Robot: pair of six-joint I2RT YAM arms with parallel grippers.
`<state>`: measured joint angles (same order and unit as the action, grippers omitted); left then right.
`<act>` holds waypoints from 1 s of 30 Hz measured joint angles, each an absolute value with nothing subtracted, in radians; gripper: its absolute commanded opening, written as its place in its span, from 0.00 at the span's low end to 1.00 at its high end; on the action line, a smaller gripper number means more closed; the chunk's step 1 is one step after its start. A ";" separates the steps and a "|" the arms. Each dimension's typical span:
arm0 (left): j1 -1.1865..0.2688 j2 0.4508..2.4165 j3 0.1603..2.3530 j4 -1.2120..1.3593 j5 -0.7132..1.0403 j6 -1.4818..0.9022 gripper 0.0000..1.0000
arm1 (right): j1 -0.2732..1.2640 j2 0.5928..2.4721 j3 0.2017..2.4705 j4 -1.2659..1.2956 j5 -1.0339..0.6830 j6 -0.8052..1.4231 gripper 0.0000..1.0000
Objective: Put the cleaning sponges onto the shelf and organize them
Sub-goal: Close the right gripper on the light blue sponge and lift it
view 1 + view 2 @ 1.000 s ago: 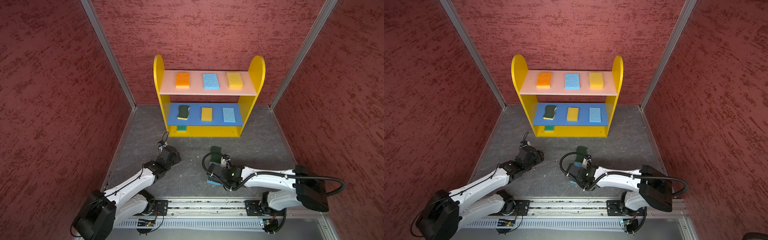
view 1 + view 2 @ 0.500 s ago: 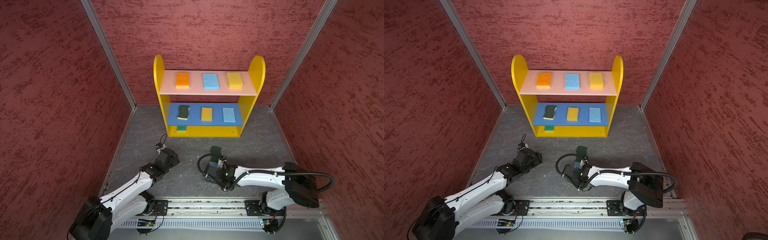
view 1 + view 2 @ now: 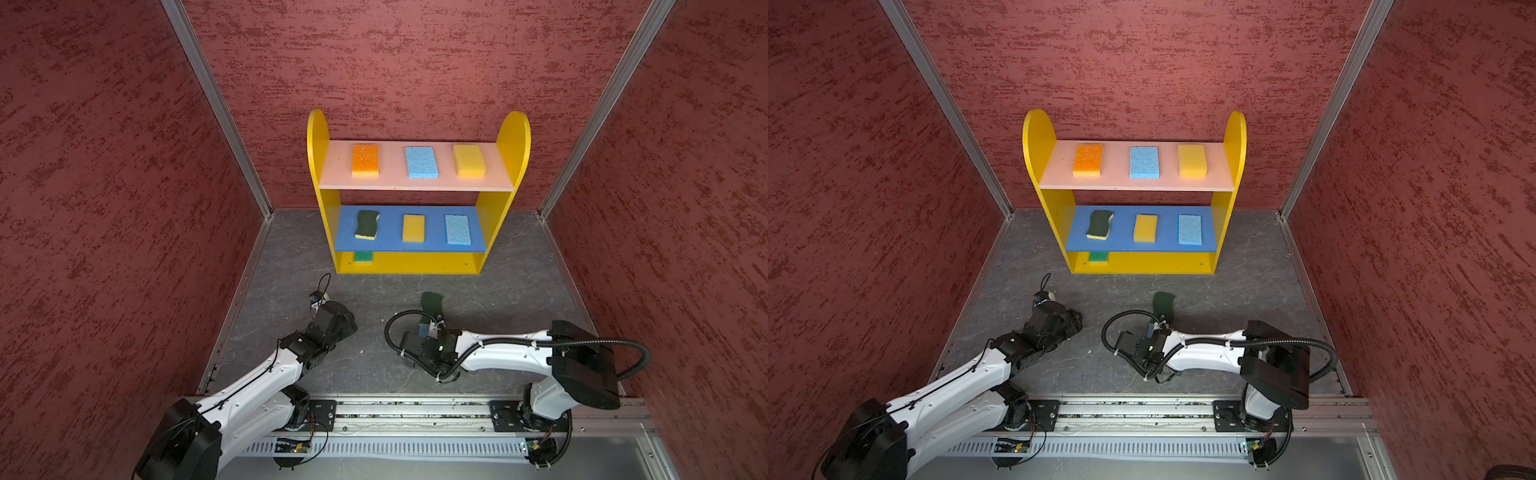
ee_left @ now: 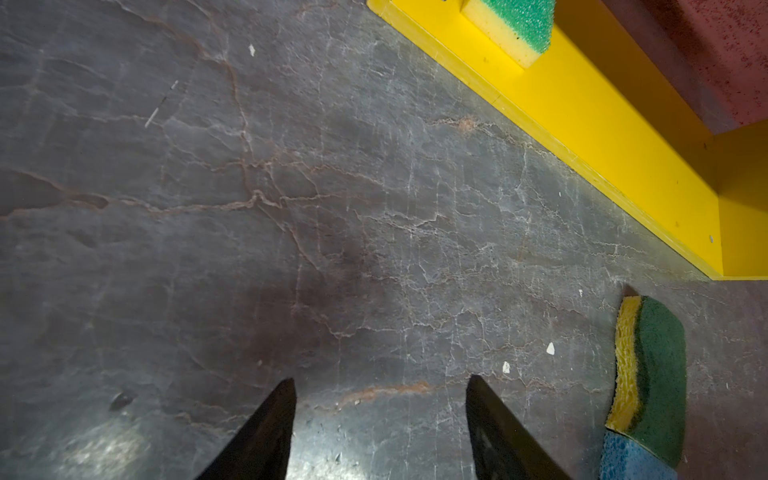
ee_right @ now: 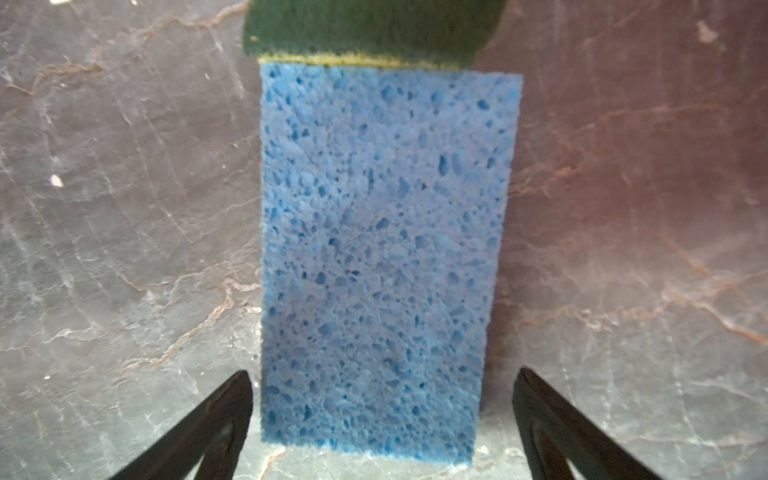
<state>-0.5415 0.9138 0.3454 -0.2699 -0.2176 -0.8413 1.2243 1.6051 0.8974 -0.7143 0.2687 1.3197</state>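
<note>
The dark stone desk [image 3: 374,286] carries the shelf [image 3: 513,141] well ahead of both pincers. Its pink and blue boards hold three sponges each, and its yellow base holds only the green-topped sponge [image 3: 363,257], so the free room is there. The left pincer [image 4: 380,380] is released over bare desk. The right pincer [image 5: 382,374] is spread wide and grasps nothing. The light blue sponge [image 5: 382,232] lies flat and lengthwise between its jaws, with a gap on each side. The wavy scourer [image 5: 374,25] meets the sponge's far end, abutting or overlapping, I cannot tell which. The step looks like grabbing the blue one: lower straight, clamp the long sides near mid-length, and lift cleanly so the scourer is not dragged.
</note>
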 measured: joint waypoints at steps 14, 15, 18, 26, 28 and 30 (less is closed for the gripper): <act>-0.505 0.882 0.342 -0.270 -0.199 -0.842 0.66 | 1.224 1.660 0.918 -0.727 0.251 1.303 0.97; -0.504 0.882 0.340 -0.270 -0.197 -0.842 0.66 | 1.224 1.660 0.918 -0.727 0.251 1.302 0.97; -0.502 0.882 0.329 -0.268 -0.191 -0.849 0.66 | 1.224 1.660 0.918 -0.723 0.250 1.299 0.94; -0.498 0.883 0.307 -0.269 -0.183 -0.860 0.66 | 1.224 1.660 0.915 -0.716 0.250 1.290 0.83; -0.497 0.883 0.307 -0.269 -0.183 -0.860 0.66 | 1.225 1.660 0.914 -0.715 0.250 1.290 0.81; -0.497 0.883 0.307 -0.269 -0.183 -0.860 0.66 | 1.225 1.653 0.906 -0.710 0.250 1.290 0.81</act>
